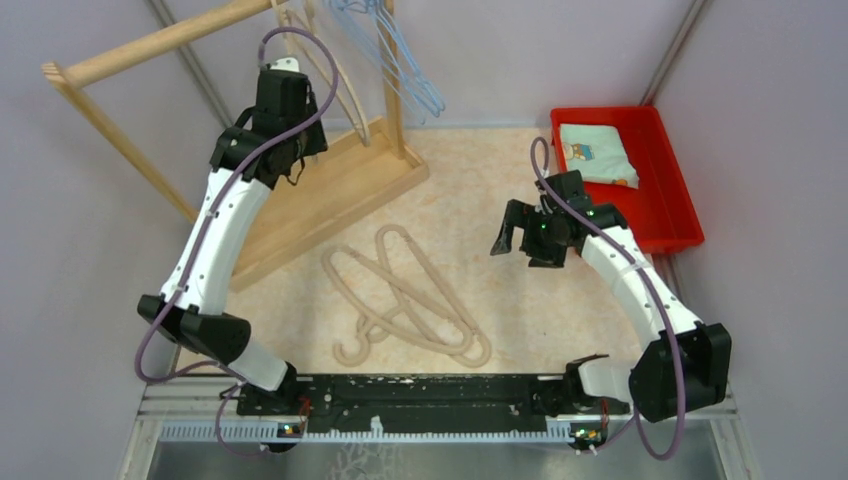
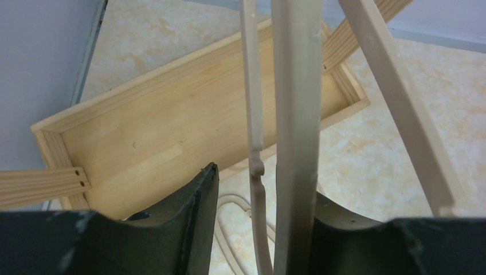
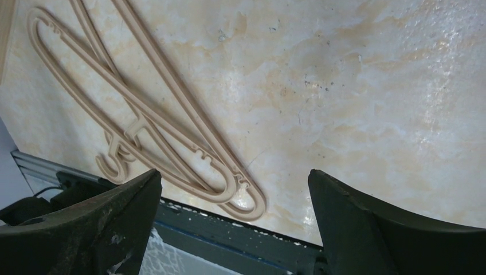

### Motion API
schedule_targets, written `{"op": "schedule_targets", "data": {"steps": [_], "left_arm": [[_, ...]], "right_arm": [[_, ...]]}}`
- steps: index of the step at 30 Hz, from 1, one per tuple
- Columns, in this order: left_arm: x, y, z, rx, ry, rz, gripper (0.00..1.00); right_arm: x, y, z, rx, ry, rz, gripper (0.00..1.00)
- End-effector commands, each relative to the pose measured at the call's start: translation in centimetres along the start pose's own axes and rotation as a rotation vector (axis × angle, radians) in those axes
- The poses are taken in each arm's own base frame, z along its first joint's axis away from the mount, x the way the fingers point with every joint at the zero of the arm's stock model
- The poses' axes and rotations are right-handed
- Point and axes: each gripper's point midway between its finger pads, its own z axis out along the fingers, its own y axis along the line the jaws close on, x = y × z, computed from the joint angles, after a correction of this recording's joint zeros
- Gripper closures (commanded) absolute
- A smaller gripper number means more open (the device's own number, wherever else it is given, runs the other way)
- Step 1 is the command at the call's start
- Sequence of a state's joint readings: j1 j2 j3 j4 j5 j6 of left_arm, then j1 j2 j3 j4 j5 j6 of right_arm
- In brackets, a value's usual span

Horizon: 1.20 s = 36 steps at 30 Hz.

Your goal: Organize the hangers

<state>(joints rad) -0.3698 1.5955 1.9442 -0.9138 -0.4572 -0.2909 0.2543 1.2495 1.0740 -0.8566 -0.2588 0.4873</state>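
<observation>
Hangers lie ahead-left of the right gripper — wide open, empty, the nearer arm — long axes slanting; left gripper, half open, straddles a hung hanger.

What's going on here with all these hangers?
Two robot arms are tidying up. The left gripper is up at the tall wooden rack, jaws apart around a thick beige rounded hanger hanging there near thin light-blue wire hangers. The right gripper, open and empty, hovers over the table, where more beige hangers lie.
</observation>
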Motion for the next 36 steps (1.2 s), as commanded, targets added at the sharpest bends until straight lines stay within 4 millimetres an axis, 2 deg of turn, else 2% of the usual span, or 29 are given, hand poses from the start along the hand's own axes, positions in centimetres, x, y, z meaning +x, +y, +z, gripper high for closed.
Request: {"op": "schedule_targets", "data": {"steps": [1,6,8,11,14,19,23,26,31,33,36], "left_arm": [[-0.6,0.3,-3.5,0.087,-0.038,-0.034,0.48],[1.8,-0.2,-5.9,0.213,-0.029,-0.068,0.37],[2.9,-0.7,-7.2,0.294,-0.036,-0.08,0.36],[3.4,-1.1,-9.2,0.387,-0.083,-0.111,0.37],[6.1,-0.9,-9.7,0.419,-0.04,-0.108,0.39],[11.1,-0.3,-9.3,0.423,0.047,-0.119,0.41],[15.5,0.5,-8.9,0.409,0.118,-0.13,0.43],[18.0,1.1,-8.5,0.388,0.154,-0.146,0.43],[19.4,1.7,-8.1,0.351,0.185,-0.151,0.44],[19.2,1.8,-8.0,0.341,0.184,-0.133,0.44],[18.3,1.8,-8.1,0.34,0.174,-0.116,0.45]], "right_arm": [[0.2,0.3,-0.7,-0.044,-0.023,-0.066,0.01],[0.8,0.6,-0.1,-0.054,-0.01,-0.086,0.01],[1.0,1.1,0.2,-0.047,-0.012,-0.118,0.01],[1.6,2.3,0.8,-0.028,-0.009,-0.182,0.01],[2.4,4.4,1.9,-0.028,0.0,-0.254,0.03],[3.1,7.8,4.2,-0.031,0.022,-0.354,0.08],[3.9,11.4,6.0,-0.045,0.03,-0.472,0.12],[4.4,14.2,7.5,-0.068,0.041,-0.557,0.14],[4.8,18.2,10.5,-0.098,0.053,-0.631,0.18],[5.2,18.9,12.0,-0.105,0.066,-0.635,0.2],[5.9,19.4,14.0,-0.121,0.095,-0.64,0.29]]}}
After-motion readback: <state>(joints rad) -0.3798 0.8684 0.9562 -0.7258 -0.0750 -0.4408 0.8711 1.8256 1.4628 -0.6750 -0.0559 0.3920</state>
